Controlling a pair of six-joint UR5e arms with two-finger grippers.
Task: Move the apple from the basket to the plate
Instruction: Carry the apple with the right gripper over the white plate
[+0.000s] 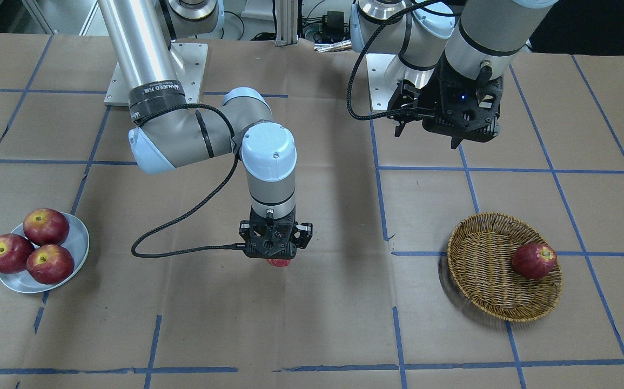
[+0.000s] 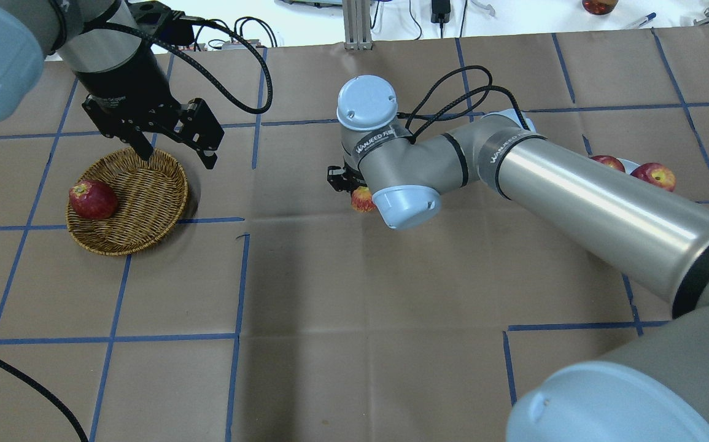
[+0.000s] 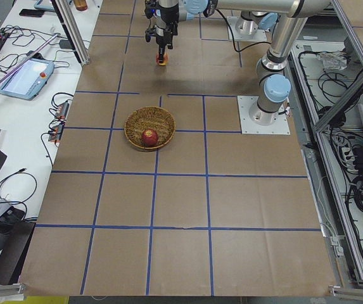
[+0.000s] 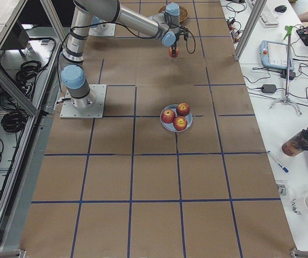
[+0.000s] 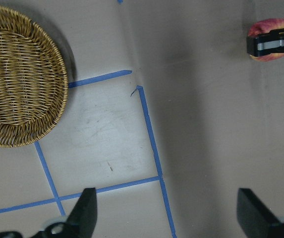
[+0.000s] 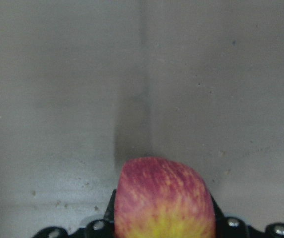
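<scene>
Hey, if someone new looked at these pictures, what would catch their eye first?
The right gripper, shut on a streaky pinkish-red apple, hangs over mid-table. At one end, a white plate carries three red apples; at the other, a wicker basket holds one dark red apple, with the open left gripper raised nearby.

Brown paper-covered table (image 1: 312, 324) (blue tape grid) carries basket (image 1: 479, 265), plate (image 1: 79, 240), well apart.

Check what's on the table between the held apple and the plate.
Bare: only brown paper between the apple in the right gripper and the plate, front-facing view.
</scene>
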